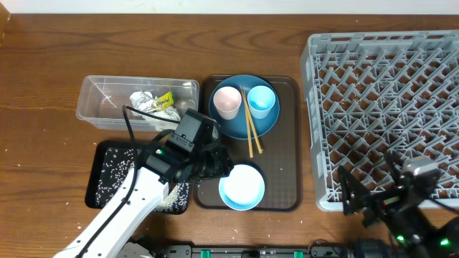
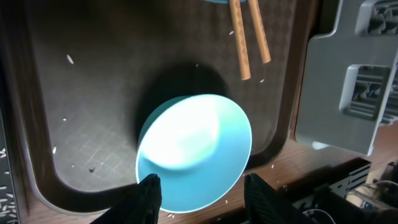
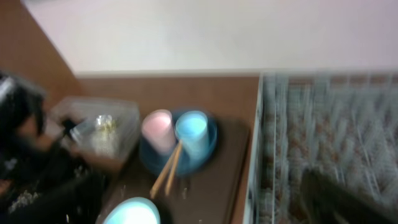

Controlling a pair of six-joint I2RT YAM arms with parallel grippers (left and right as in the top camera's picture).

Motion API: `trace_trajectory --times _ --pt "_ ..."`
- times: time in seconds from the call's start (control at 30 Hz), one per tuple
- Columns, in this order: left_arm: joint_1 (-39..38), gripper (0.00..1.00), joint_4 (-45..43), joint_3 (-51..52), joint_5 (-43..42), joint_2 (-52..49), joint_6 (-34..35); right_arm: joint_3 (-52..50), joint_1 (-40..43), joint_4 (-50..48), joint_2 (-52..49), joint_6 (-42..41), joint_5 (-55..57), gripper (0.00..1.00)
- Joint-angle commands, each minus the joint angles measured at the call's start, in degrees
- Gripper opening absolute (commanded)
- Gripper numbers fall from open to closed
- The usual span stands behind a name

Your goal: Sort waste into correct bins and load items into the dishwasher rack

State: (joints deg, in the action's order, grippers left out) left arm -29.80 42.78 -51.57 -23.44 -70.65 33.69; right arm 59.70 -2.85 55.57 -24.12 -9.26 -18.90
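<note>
Plainly the light-blue bowl (image 2: 194, 152) sits upright on the brown serving tray (image 2: 93, 112), the left gripper (image 2: 202, 190) hanging over its near rim with jaws parted, apparently gripping nothing. It looks light, rigid and glossy-slick, so I'd pinch one finger inside and one outside the rim

Bare brown tray (image 1: 283, 165) floor right of the light-blue bowl (image 1: 242, 188) lies open; the left arm (image 1: 161, 163) crowds its left, chopsticks (image 1: 251, 132) above.
</note>
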Motion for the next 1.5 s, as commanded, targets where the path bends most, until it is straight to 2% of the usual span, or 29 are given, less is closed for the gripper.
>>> trace_trajectory --times 0.0,0.13,0.3,0.33,0.4,0.5,0.63,0.93,1.3,1.47 --pt "-0.1 0.46 -0.8 -2.0 -0.1 1.0 2.2 10.8 0.6 9.8 -9.0 2.4 -1.1 0.99" --pt "0.1 0.46 -3.3 -3.1 -0.1 1.4 2.2 17.2 0.6 15.4 -15.1 2.0 -3.1 0.99" --pt "4.6 0.45 -8.2 -6.7 3.1 1.3 3.1 17.0 0.6 19.3 -17.5 2.0 -8.0 0.99" --pt "6.0 0.45 -9.3 -7.3 4.7 1.2 3.9 16.9 0.6 19.8 -17.7 2.1 -7.9 0.93" --pt "8.3 0.45 -11.5 -8.2 7.2 0.9 5.0 16.3 0.6 20.6 -18.1 2.0 -7.9 0.9" --pt "11.8 0.45 -16.3 -8.4 8.3 -0.4 5.3 15.0 0.6 21.7 -18.5 2.1 -7.5 0.97" --pt "13.1 0.45 -20.0 -8.4 8.3 -3.9 6.1 13.0 0.6 21.9 -18.5 2.1 -4.5 0.99" --pt "13.0 0.44 -23.0 -8.4 12.6 -13.1 6.0 8.5 0.6 21.9 -18.6 2.1 -3.4 0.99" --pt "8.7 0.4 -27.9 -8.4 14.3 -17.3 5.8 7.3 0.6 22.4 -18.6 2.1 -0.4 0.99" --pt "6.2 0.4 -27.4 -8.4 22.4 -17.4 6.1 7.3 0.6 23.4 -18.6 2.7 -0.3 0.99"
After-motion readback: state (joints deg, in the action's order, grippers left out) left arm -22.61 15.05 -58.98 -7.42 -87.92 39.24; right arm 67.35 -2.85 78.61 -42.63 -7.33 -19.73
